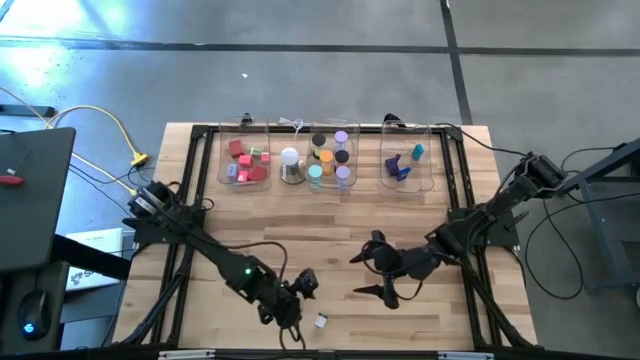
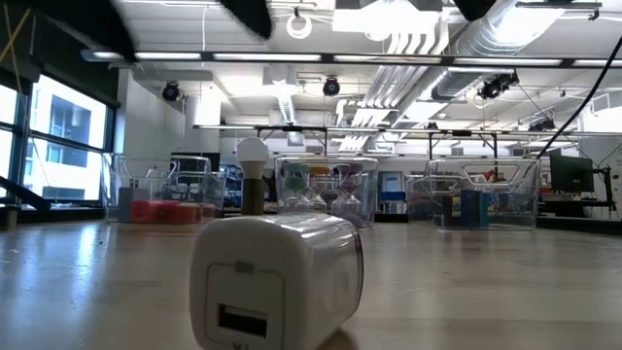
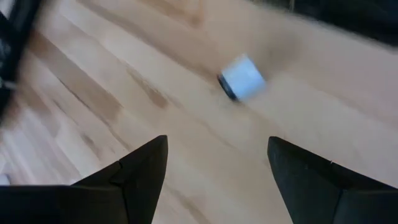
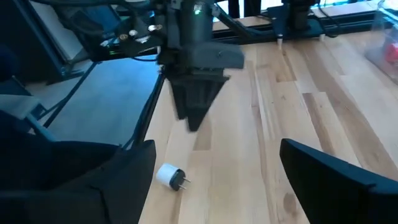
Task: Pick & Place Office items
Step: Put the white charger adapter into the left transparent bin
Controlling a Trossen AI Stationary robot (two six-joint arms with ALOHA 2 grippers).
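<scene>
Plug adapter [image 4: 169, 175] on side, prongs level, pointing toward the bins.

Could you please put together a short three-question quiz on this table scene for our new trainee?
1. True or false: the white plug adapter lies inside one of the clear bins.
2. Which clear bin holds the red and pink pieces: A) the left bin, B) the middle bin, C) the right bin?
3. Fill in: the left tool and the right tool are both ____ and hold nothing.

Key:
1. False. It lies on the bare wooden table near the front edge, close to the left tool.
2. A.
3. Open.
</scene>
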